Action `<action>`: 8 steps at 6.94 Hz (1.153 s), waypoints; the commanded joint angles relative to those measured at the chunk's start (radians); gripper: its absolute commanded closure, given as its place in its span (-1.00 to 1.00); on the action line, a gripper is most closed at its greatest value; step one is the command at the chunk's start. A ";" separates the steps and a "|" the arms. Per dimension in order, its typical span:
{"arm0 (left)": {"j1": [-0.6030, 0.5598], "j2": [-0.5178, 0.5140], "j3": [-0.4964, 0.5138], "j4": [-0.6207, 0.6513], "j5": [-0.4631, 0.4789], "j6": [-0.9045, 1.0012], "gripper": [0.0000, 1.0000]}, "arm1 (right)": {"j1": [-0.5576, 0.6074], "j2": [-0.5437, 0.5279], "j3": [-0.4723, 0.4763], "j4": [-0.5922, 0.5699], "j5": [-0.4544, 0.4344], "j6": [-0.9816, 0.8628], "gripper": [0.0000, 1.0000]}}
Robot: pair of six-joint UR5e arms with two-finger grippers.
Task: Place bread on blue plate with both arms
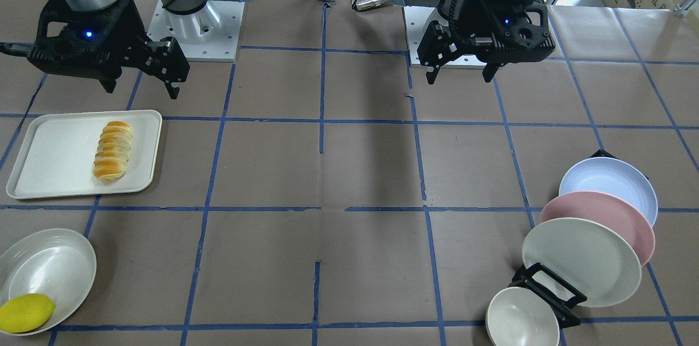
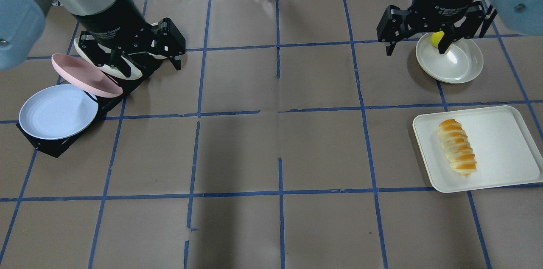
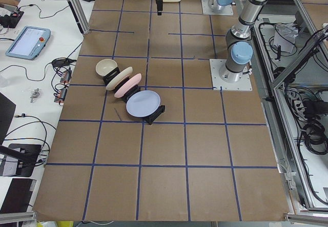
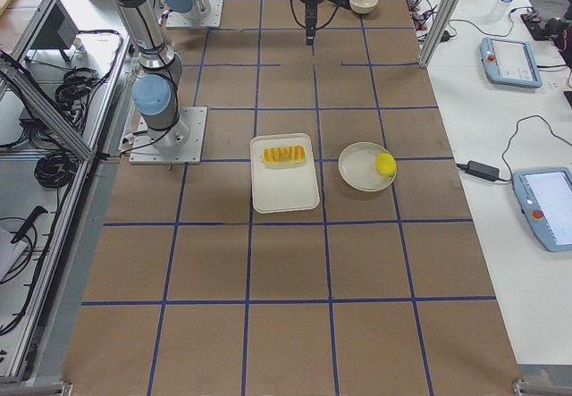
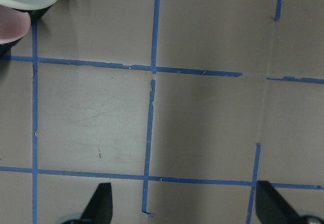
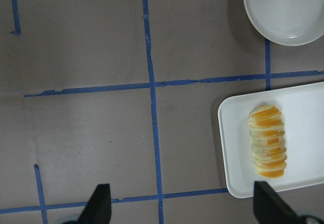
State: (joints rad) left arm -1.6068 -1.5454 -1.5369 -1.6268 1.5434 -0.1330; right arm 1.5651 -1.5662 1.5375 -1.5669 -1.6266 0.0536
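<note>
- Striped orange-and-cream bread loaf (image 1: 112, 150) lies on white rectangular tray (image 1: 49, 155); right claw (image 1: 142, 88), spread wide, hangs beside the tray.
- Left claw (image 1: 458, 77), wide too, well away from the tray.

The bread (image 2: 457, 147), a segmented orange-and-cream loaf, lies flat on the white tray (image 2: 505, 141) at the overhead view's 3 o'clock. The pale lavender blue plate (image 2: 55, 112) leans in the black rack (image 2: 51, 148) at 9 o'clock. Left gripper (image 1: 458, 76) and right gripper (image 1: 142, 89): jaws apart.
</note>
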 commanded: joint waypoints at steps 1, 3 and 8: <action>0.011 0.001 -0.003 -0.007 0.007 0.072 -0.99 | 0.000 0.000 0.001 0.001 0.001 -0.001 -0.99; 0.014 -0.001 -0.002 -0.005 0.080 0.094 -0.98 | 0.001 -0.002 0.004 0.001 0.004 0.000 -0.99; 0.469 -0.027 -0.005 -0.134 -0.025 0.510 -0.99 | -0.091 -0.011 0.172 -0.145 -0.080 -0.249 -0.98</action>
State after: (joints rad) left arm -1.2663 -1.5580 -1.5493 -1.7120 1.5491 0.2786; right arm 1.5120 -1.5659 1.6338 -1.6251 -1.6685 -0.0698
